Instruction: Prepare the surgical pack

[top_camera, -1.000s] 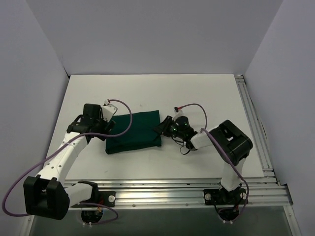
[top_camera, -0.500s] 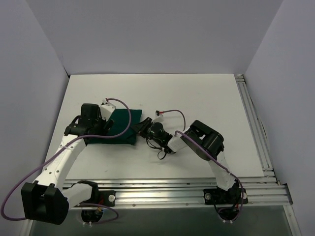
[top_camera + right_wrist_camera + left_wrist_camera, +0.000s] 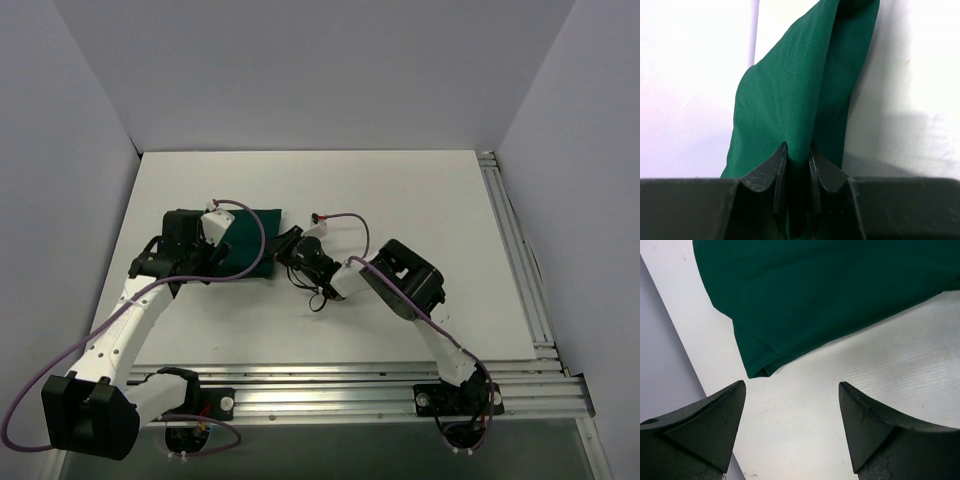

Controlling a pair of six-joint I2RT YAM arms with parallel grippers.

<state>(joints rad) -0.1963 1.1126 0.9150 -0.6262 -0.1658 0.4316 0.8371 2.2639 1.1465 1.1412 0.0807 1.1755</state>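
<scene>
A white counter [image 3: 400, 200] is enclosed on three sides by pale panels [image 3: 300, 70]. A dark green drape [image 3: 250, 222] is bunched on the counter's left half. In the left wrist view it is seen lying flat with a folded corner, and in the right wrist view it is drawn up into a ridge. The drape's right edge is pinched by the right hand [image 3: 797, 150], whose fingers are pressed together on a fold of cloth. The left hand [image 3: 792, 390] is held spread wide over bare counter, near the folded corner but apart from it.
</scene>
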